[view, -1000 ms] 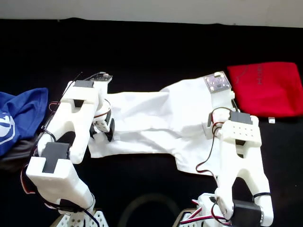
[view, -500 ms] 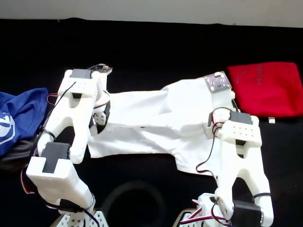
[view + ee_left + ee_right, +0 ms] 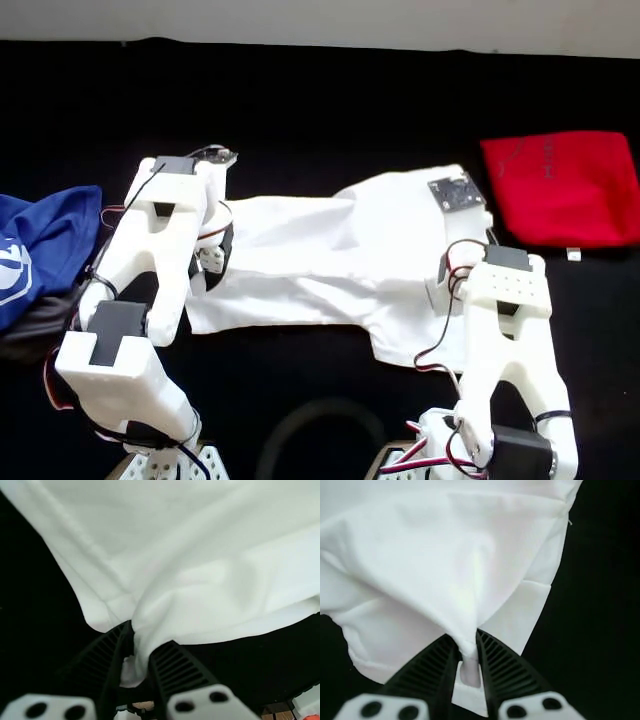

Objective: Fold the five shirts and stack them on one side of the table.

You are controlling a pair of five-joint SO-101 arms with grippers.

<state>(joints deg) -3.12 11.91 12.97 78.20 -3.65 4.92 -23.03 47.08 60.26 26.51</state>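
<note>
A white shirt (image 3: 330, 260) lies stretched across the middle of the black table. My left gripper (image 3: 212, 258) is shut on the shirt's left end, with a fold of white cloth (image 3: 165, 605) pinched between its black fingers (image 3: 177, 667). My right gripper (image 3: 462, 235) is shut on the shirt's right end, and a ridge of the white shirt (image 3: 470, 595) runs down between its fingers (image 3: 495, 657). A folded red shirt (image 3: 565, 188) lies at the right side. A crumpled blue shirt (image 3: 40, 245) sits at the left edge.
Dark cloth (image 3: 30, 335) lies under the blue shirt at the left edge. The far part of the black table (image 3: 320, 100) is bare up to a pale wall. Both arm bases stand at the near edge.
The right gripper has drawn back slightly toward the near side with the shirt's right end. The left gripper has shifted a little away and holds its end of the shirt.
</note>
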